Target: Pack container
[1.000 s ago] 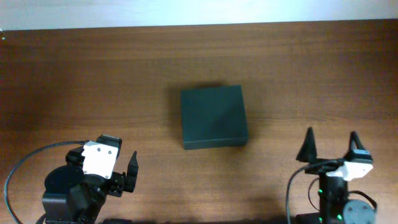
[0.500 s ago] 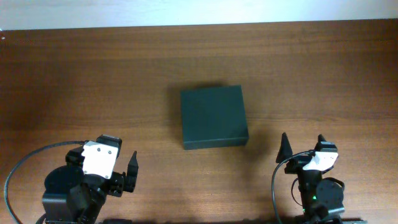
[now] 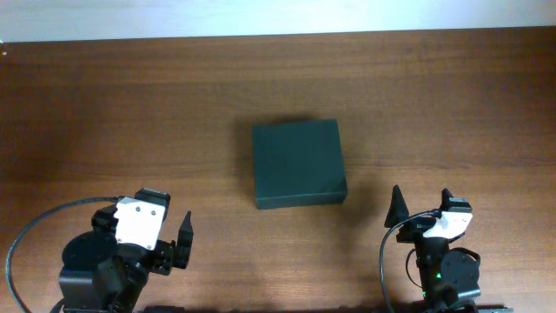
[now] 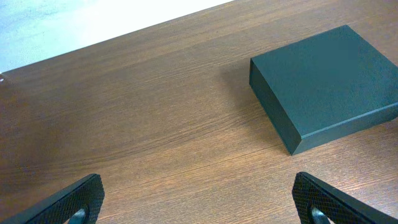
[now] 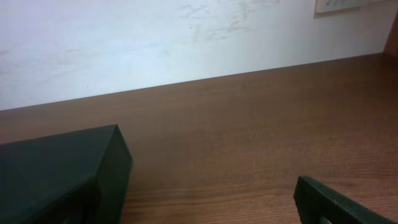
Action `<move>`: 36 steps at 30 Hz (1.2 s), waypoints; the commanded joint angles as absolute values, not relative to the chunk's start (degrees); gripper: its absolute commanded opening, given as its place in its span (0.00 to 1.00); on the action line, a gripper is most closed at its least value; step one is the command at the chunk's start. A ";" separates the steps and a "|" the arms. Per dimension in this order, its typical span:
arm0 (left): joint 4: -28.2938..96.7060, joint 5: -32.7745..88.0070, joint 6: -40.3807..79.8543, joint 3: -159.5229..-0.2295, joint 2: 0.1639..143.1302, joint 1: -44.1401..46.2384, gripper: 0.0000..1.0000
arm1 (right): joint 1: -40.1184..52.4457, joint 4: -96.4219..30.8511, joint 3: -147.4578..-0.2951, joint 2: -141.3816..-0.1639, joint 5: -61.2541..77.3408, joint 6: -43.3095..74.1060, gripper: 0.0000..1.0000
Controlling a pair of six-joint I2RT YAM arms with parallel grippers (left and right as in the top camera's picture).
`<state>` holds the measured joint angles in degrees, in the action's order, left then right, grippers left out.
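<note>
The container (image 3: 298,163) is a dark green, matte, square shallow box lying closed on the wooden table, a little right of centre. It also shows in the left wrist view (image 4: 329,84) and at the lower left of the right wrist view (image 5: 56,171). My left gripper (image 3: 153,229) is open and empty near the front left, well short of the container, with its fingers (image 4: 74,200) spread wide over bare wood. My right gripper (image 3: 422,205) is open and empty, just off the container's front right corner. Both of its fingers (image 5: 336,202) show in the right wrist view.
The wooden table (image 3: 130,104) runs back to a white wall (image 5: 186,43). A black cable (image 3: 35,228) loops beside the left arm's base. No other loose objects are in view.
My right gripper has moved left, closer to the container's front right corner, and has held still for the last half second. The left arm and the container have not moved.
</note>
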<state>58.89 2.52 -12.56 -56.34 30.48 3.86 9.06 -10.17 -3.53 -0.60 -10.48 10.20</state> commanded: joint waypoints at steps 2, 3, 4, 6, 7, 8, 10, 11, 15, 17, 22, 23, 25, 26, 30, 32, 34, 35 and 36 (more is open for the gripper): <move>58.78 2.11 -12.03 -56.14 30.30 3.97 0.99 | 9.34 -10.24 -3.05 -0.25 -10.31 10.59 0.98; 58.78 2.11 -12.03 -56.14 30.30 3.97 0.99 | 9.34 -10.24 -3.05 -0.25 -10.33 10.59 0.99; 58.78 2.11 -12.03 -56.14 30.30 3.97 0.99 | 9.34 -10.24 -3.05 -0.25 -10.31 10.59 0.99; 58.78 2.11 -12.03 -56.14 30.28 3.97 0.99 | 9.34 -10.24 -3.05 -0.25 -10.31 10.59 0.99; 58.78 2.11 -12.03 -56.14 30.30 3.97 0.99 | 9.34 -10.24 -3.05 -0.25 -10.33 10.59 0.99; 58.78 2.11 -12.03 -56.14 30.30 3.97 0.99 | 9.34 -10.24 -3.05 -0.25 -10.31 10.59 0.99; 58.78 2.11 -12.03 -56.14 30.30 3.97 0.99 | 9.34 -10.24 -3.05 -0.25 -10.31 10.59 0.99; 58.78 2.11 -12.03 -56.14 30.30 3.97 0.99 | 9.34 -10.24 -3.05 -0.25 -10.31 10.59 0.99; 58.78 2.11 -12.03 -56.14 30.30 3.97 0.99 | 9.34 -10.24 -3.05 -0.25 -10.33 10.59 0.99; 58.78 2.11 -12.03 -56.14 30.30 3.97 0.99 | 9.34 -10.24 -3.05 -0.25 -10.31 10.59 0.99; 58.83 2.04 -12.05 -56.14 30.26 3.97 0.99 | 9.34 -10.24 -3.05 -0.25 -10.31 10.59 0.99; 59.05 1.61 -12.16 -56.14 30.02 3.92 0.99 | 9.34 -10.22 -3.05 -0.25 -10.33 10.59 0.99; 59.66 1.13 -12.21 -56.10 28.45 3.92 0.99 | 9.34 -10.24 -3.05 -0.25 -10.33 10.59 0.99; 60.05 2.46 -12.23 -55.86 26.89 3.92 0.99 | 9.34 -10.24 -3.05 -0.25 -10.31 10.59 0.99; 59.11 7.09 -12.03 -52.45 18.52 3.92 0.99 | 9.34 -10.22 -3.05 -0.25 -10.31 10.59 0.99; 52.86 7.70 -9.54 -45.30 10.87 3.92 0.99 | 9.34 -10.24 -3.05 -0.25 -10.31 10.59 0.99; 45.82 7.20 -8.29 -39.05 6.46 3.92 0.99 | 9.34 -10.24 -3.05 -0.25 -10.33 10.59 0.99; 42.63 6.39 -7.29 -36.34 4.84 3.92 0.99 | 9.34 -10.24 -3.05 -0.25 -10.31 10.59 0.99; 38.76 5.28 -5.69 -33.10 3.18 3.92 0.99 | 9.34 -10.24 -3.05 -0.25 -10.33 10.59 0.99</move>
<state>45.52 5.93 -10.39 -42.09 7.81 3.86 9.06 -10.11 -3.51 -0.58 -10.46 10.37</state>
